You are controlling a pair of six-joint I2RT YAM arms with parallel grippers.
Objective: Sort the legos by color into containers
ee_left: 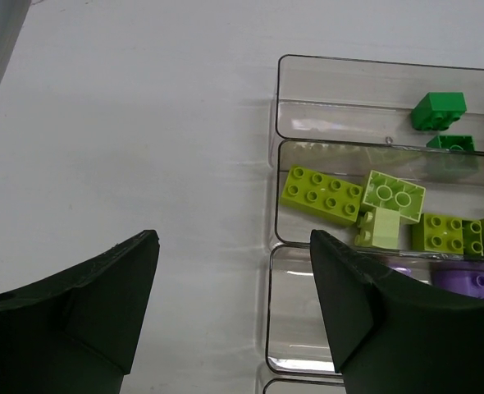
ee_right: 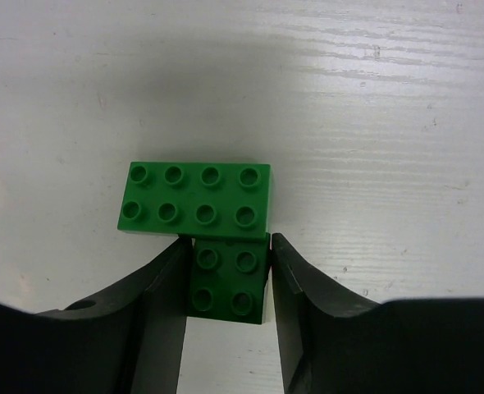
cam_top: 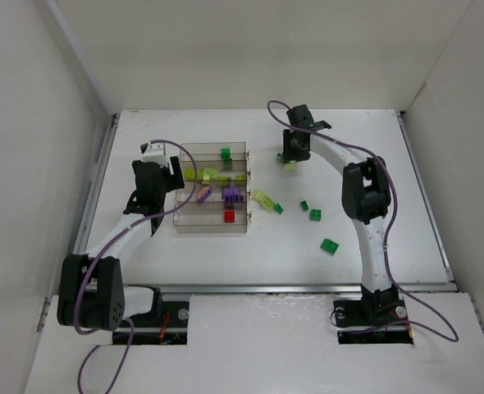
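My right gripper [ee_right: 228,243] [cam_top: 289,154] is at the far middle of the table, its jaws pressed against both sides of a small dark green lego [ee_right: 228,281]. That brick butts against a longer green lego [ee_right: 194,199]. My left gripper [ee_left: 234,240] [cam_top: 175,176] hangs open and empty over the left end of the containers [cam_top: 213,146] [ee_left: 276,148]. The bins hold green legos [ee_left: 439,110], yellow-green ones [ee_left: 322,191], purple ones [cam_top: 232,194] and a red one [cam_top: 230,217].
Loose legos lie right of the tray: a yellow-green one [cam_top: 264,199] and green ones [cam_top: 278,208] [cam_top: 304,205] [cam_top: 316,215] [cam_top: 330,245]. White walls enclose the table on three sides.
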